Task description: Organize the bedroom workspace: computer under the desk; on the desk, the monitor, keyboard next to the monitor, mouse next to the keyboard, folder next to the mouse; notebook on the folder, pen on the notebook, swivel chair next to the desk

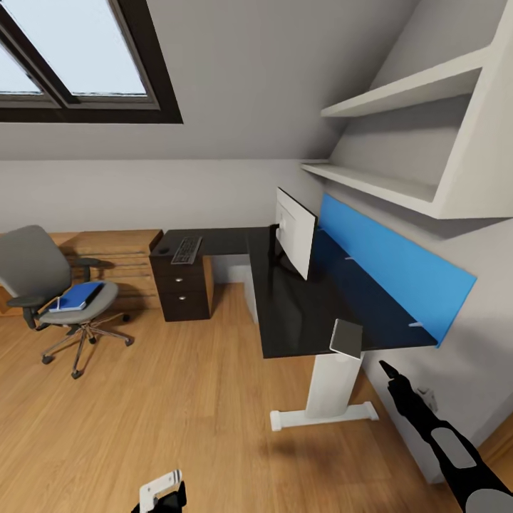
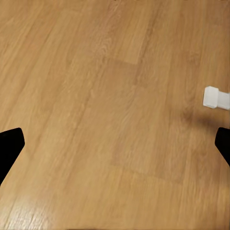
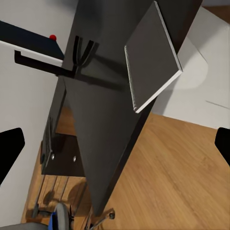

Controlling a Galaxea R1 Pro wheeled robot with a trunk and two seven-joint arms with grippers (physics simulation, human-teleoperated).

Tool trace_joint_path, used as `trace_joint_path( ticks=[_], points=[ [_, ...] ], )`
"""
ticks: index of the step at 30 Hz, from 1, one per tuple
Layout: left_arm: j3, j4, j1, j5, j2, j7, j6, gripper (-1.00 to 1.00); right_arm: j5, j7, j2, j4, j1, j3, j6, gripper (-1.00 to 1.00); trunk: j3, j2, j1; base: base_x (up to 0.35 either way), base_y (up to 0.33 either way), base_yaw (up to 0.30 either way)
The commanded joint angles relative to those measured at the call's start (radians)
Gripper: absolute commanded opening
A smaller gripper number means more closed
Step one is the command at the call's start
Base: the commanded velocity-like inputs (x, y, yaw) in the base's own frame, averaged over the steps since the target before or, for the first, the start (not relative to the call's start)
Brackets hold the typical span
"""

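Here, the head view covers the bedroom corner containing the L-shaped desk (image 1: 299, 313), with its white pedestal leg (image 1: 333, 388), black drawer unit (image 1: 184, 288) and blue back panel (image 1: 395, 274). The monitor (image 1: 294, 231) stands upright on the desk near the inner corner, its white back toward the camera. The keyboard (image 1: 187, 249) lies on the far wing of the desk, above the drawer unit, and the mouse (image 1: 163, 250) sits just beside it at the end edge of that wing. The notebook (image 1: 347, 337) rests at the near front edge of the desk, above the pedestal leg, partly overhanging the edge; the right wrist view shows it as a dark-grey cover with white page edges (image 3: 152, 55). The swivel chair (image 1: 57, 288) stands on the wood floor (image 1: 178, 399), well apart from the desk, with the blue folder (image 1: 77, 296) lying flat on its seat. The right gripper (image 1: 388, 370) hangs near the wall, beside the near end of the desk; in the right wrist view its fingertips (image 3: 9, 143) sit at opposite sides of the frame, spread wide, holding nothing. The left gripper (image 1: 162, 493) is low over the floor; the left wrist view shows its fingertips (image 2: 9, 143) likewise spread wide and empty above bare floorboards, with the foot of the desk leg (image 2: 215, 97) at the frame edge.
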Motion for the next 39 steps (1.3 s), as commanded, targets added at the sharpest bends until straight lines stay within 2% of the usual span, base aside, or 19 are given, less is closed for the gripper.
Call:
trace_joint_path(
  ticks=[1,11,14,18,19,22,29,39],
  points=[
    [-0.006,-0.002,-0.001,0.010,0.002,0.007,-0.007,1.00,-0.009,0.002,0.001,0.000,-0.001,-0.004,0.010,1.00,-0.005,-0.008,0.004,0.000,0.000,0.000],
    [-0.006,-0.027,0.005,0.011,0.005,0.007,-0.007,1.00,-0.010,0.001,0.003,0.007,-0.001,-0.003,0.008,1.00,-0.036,-0.078,0.042,0.000,0.000,0.000],
    [-0.006,-0.090,0.041,0.011,0.009,0.008,-0.006,1.00,-0.010,0.002,0.003,0.009,-0.001,-0.003,0.007,1.00,-0.045,-0.099,0.054,0.000,0.000,0.000],
    [-0.006,-0.149,0.078,0.013,0.028,0.007,-0.004,1.00,-0.010,0.003,0.003,0.010,-0.001,-0.003,0.006,1.00,-0.058,-0.127,0.069,0.000,0.000,0.000],
    [-0.006,-0.166,0.090,0.017,0.040,0.007,-0.004,1.00,-0.010,0.003,0.004,0.011,-0.001,-0.003,0.006,1.00,-0.061,-0.134,0.073,0.000,0.000,0.000],
    [-0.006,-0.188,0.105,0.045,0.057,0.006,-0.003,1.00,-0.010,0.003,0.005,0.011,-0.001,-0.003,0.005,1.00,-0.070,-0.155,0.085,0.000,0.000,0.000],
    [-0.006,-0.199,0.112,0.077,0.064,0.007,-0.002,1.00,-0.010,0.004,0.006,0.011,-0.001,-0.003,0.004,1.00,-0.092,-0.204,0.111,0.000,0.000,0.000],
    [-0.008,-0.199,0.112,0.080,0.064,0.007,-0.002,1.00,-0.008,0.009,0.012,0.011,-0.001,-0.002,0.006,1.00,-0.124,-0.274,0.150,0.000,0.000,0.000]
  ],
)
